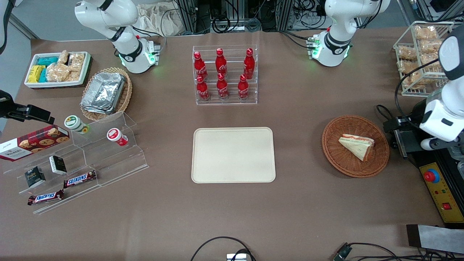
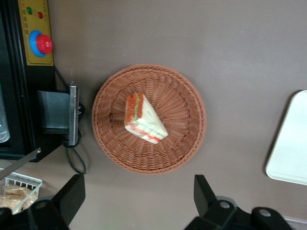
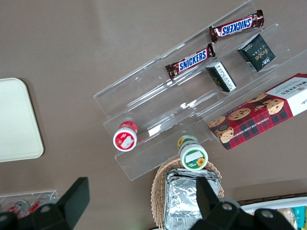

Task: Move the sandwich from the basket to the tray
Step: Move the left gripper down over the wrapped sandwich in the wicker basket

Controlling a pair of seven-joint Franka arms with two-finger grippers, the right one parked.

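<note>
The sandwich (image 1: 357,145), a white-bread wedge with orange-red and green filling, lies in the round reddish-brown wicker basket (image 1: 328,145). Both also show in the left wrist view, the sandwich (image 2: 144,120) in the middle of the basket (image 2: 192,143). My left gripper (image 2: 138,196) is open and empty. It hangs high above the table, just off the basket's rim on the side farther from the front camera, touching nothing. The left arm (image 1: 440,121) shows at the working arm's end. The cream-beige tray (image 1: 233,156) lies empty at the table's middle and also shows in the left wrist view (image 2: 292,143).
A rack of red bottles (image 1: 224,74) stands farther from the front camera than the tray. A black and yellow control box with a red button (image 1: 431,176) sits beside the basket. A white wire basket of bagged snacks (image 1: 422,54) stands at the working arm's end.
</note>
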